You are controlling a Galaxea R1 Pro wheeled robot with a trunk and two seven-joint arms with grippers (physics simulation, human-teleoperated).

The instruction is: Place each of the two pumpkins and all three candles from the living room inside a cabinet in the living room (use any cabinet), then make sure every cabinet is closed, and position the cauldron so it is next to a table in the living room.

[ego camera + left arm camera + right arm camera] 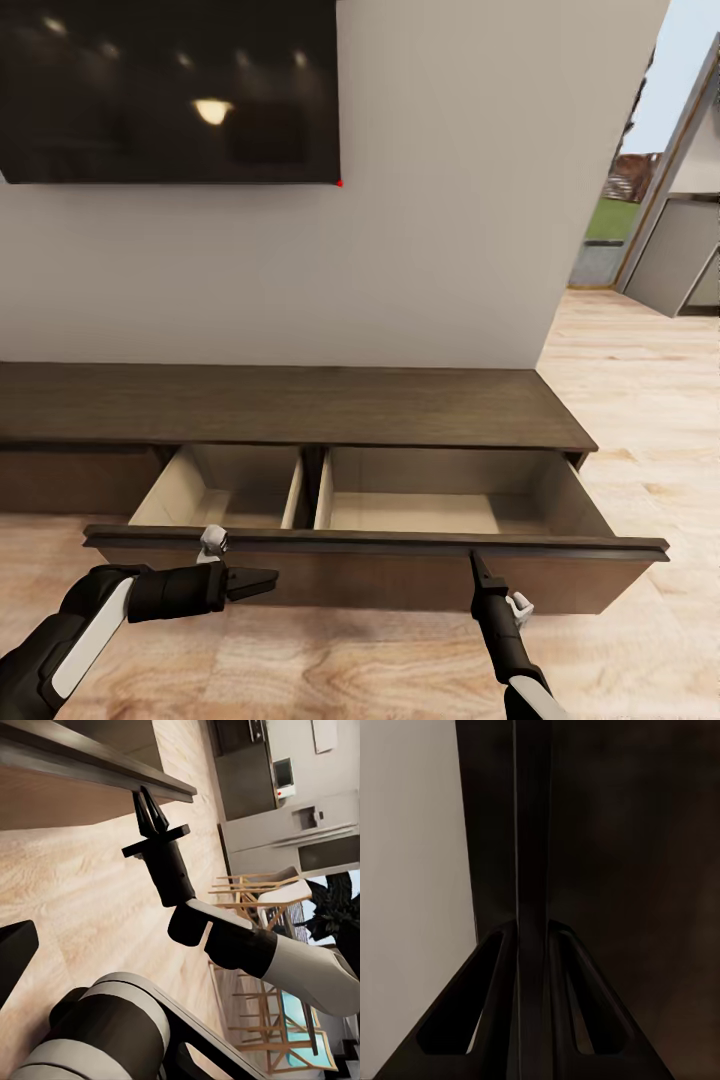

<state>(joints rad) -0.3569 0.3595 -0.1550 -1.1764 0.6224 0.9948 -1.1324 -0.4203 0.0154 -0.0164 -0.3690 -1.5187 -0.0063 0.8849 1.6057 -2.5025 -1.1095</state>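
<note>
Cabinet (300, 405) sits against the wall under the TV (170, 90), long axis running side to side across the head view, w/ one wide drawer (380, 560) pulled out toward the robot. The drawer front's top rail is the key edge: also side to side, and both compartments behind it (split by a divider) look empty, no pumpkins or candles in sight, cauldron and table likewise not seen here. Right gripper (474, 566) is the one on that rail: arm comes up from below, fingertips at the rail's top edge approx. right of centre; in the right wrist view the right gripper (533, 945) has its two fingers (499, 975) pressed close either side of a thin dark vertical strip, which I read as the rail, so prob. pinching the drawer front. Left gripper (262, 580) points sideways along the front face, just below the rail and left of centre, not touching; jaws look open w/ nothing between. Left wrist view shows the right gripper (152, 808) from the side, tips up against the rail underside/edge. Judgement: the drawer's travel is front-to-back, perpendicular to the rail, so next push or pull must go straight along that line; right arm is nearer and already engaged, left is spare. Off-axis force could rack the wide drawer.
</note>
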